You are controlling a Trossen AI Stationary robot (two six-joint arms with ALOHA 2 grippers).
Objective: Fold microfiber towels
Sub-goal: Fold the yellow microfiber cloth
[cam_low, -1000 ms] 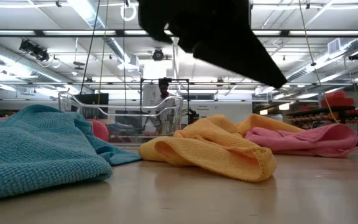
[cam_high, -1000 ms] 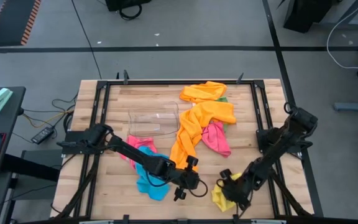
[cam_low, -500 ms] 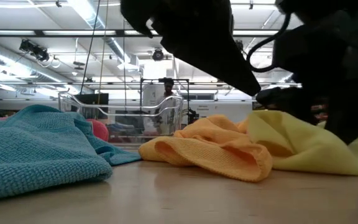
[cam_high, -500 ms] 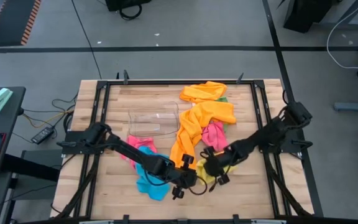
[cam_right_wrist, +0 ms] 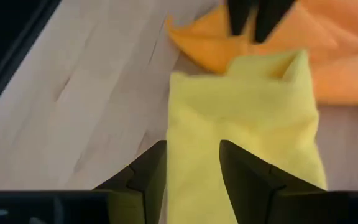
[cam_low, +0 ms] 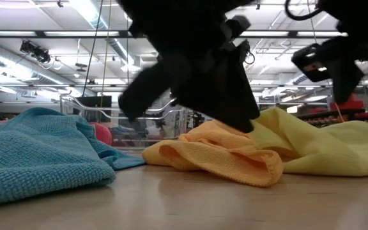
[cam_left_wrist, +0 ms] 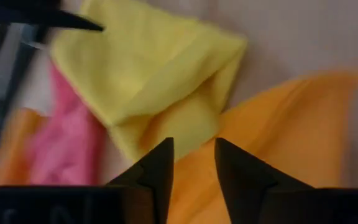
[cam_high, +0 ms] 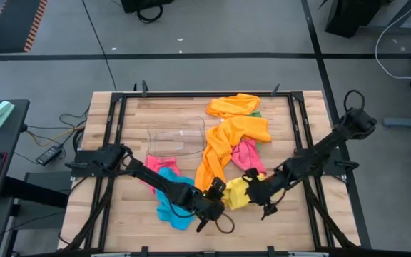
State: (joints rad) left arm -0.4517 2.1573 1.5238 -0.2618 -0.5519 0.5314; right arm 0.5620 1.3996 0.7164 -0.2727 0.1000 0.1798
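Two hands meet lower centre: left hand [cam_high: 216, 191] spread, right hand [cam_high: 257, 187] spread over crumpled yellow microfiber towel [cam_high: 237, 194], partly hidden.

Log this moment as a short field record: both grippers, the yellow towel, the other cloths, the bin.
left gripper: open, over the long orange towel, at the yellow towel's edge
right gripper: open, fingers above the edge of the yellow towel
yellow towel: bunched, unfolded, between both grippers
other cloths: blue towel, pink towel, unfolded
clear bin: beside the orange towel
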